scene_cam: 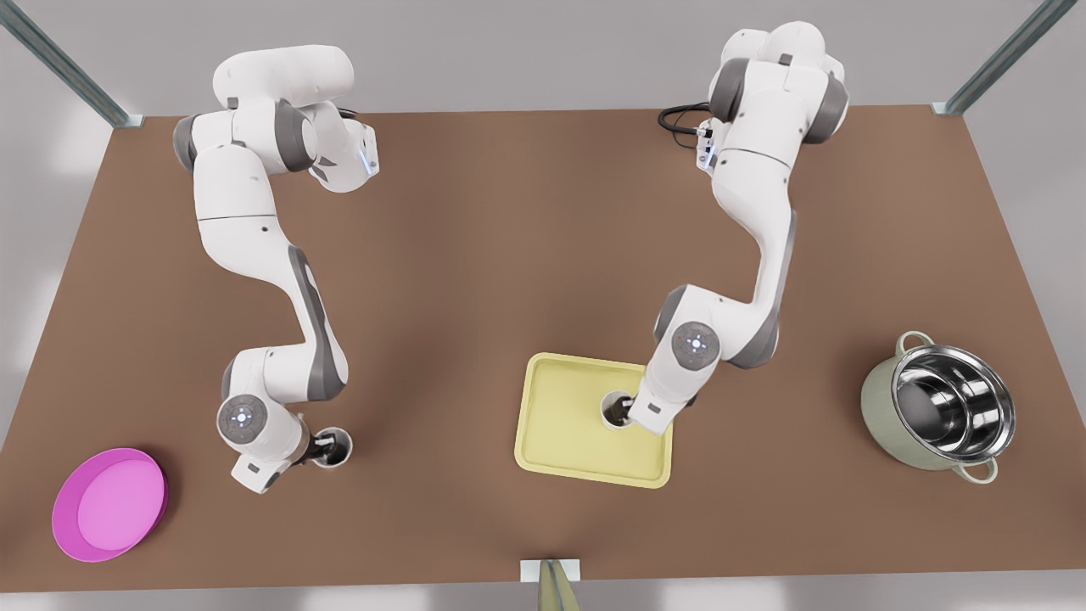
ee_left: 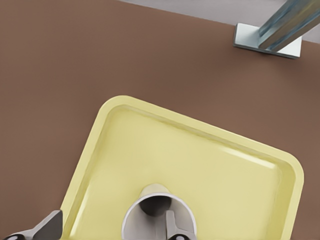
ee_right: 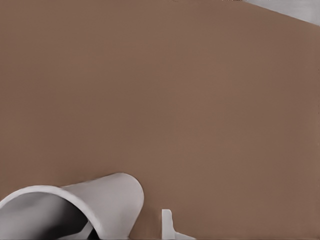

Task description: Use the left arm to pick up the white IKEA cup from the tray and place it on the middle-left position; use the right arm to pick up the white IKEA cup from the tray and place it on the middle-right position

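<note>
Two white Franka arms, grey at the joints.

Glossy white rounded shells are seen on both arms, with mid-grey bands and caps at each joint and a grey stripe along the forearm links. A round grey disc bearing small blue-white lights is set on each wrist housing. A black cable loop and a small connector block are noted on the upper body of the arm on the front view's right; a faint blue light is seen on the other arm's upper link. Dark grey fingers [ee_left: 47, 227] with paler faces are carried by the grippers.
</note>
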